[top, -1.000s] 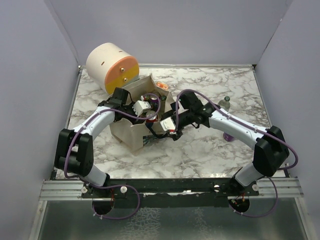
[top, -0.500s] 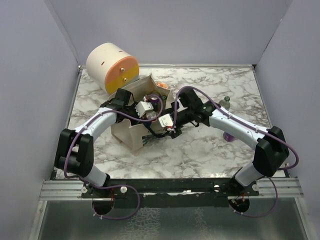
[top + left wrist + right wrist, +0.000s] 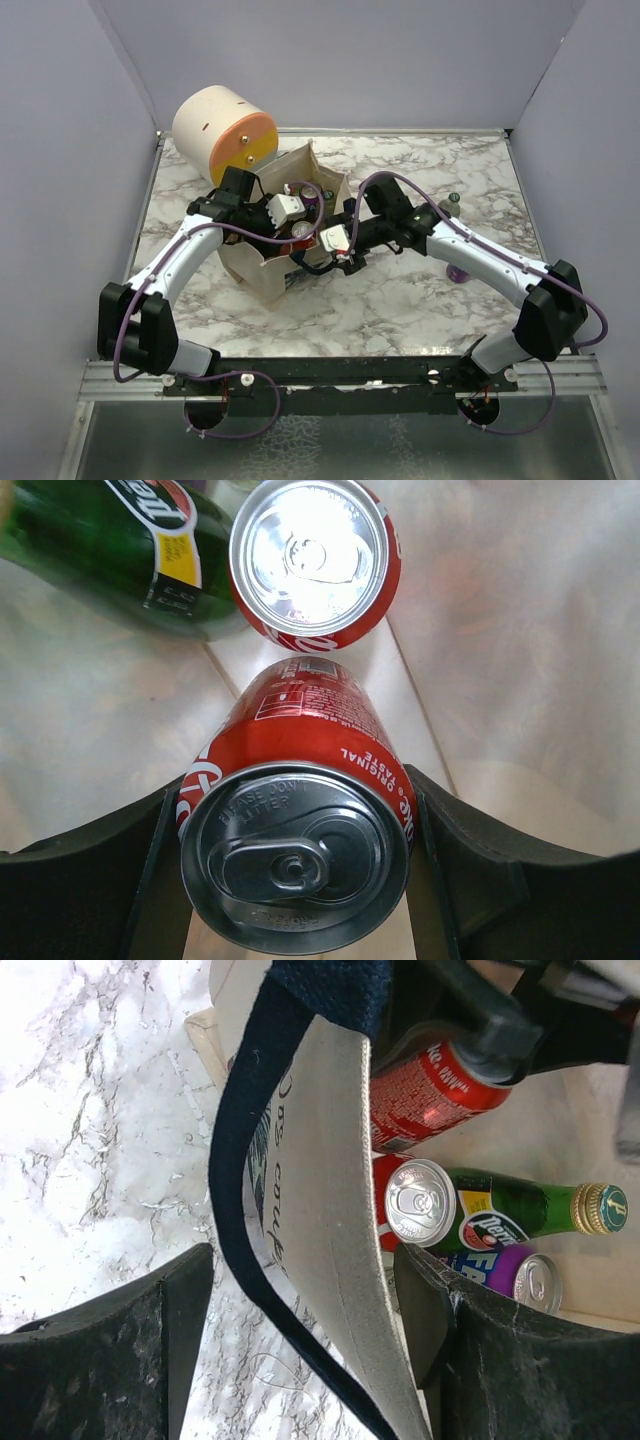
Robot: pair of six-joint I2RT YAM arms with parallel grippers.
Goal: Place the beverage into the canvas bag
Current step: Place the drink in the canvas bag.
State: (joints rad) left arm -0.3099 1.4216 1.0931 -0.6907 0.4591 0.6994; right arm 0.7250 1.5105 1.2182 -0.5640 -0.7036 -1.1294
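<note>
On the marble surface (image 3: 420, 300) the canvas bag (image 3: 250, 270) sits left of the middle. The right pincer (image 3: 305, 1265) is spread over the bag's near right wall, one finger outside and one inside, with the navy strap (image 3: 240, 1160) between them. Inside the bag the left pincer (image 3: 295, 825) pinches a red can (image 3: 300, 730) by its sides, close to a second red can (image 3: 315, 560), a green bottle (image 3: 110, 550) and a purple can (image 3: 520, 1278) that lie on the bag's bottom. Farther back, at the far left, rests a cream-and-orange drum (image 3: 225, 135).
</note>
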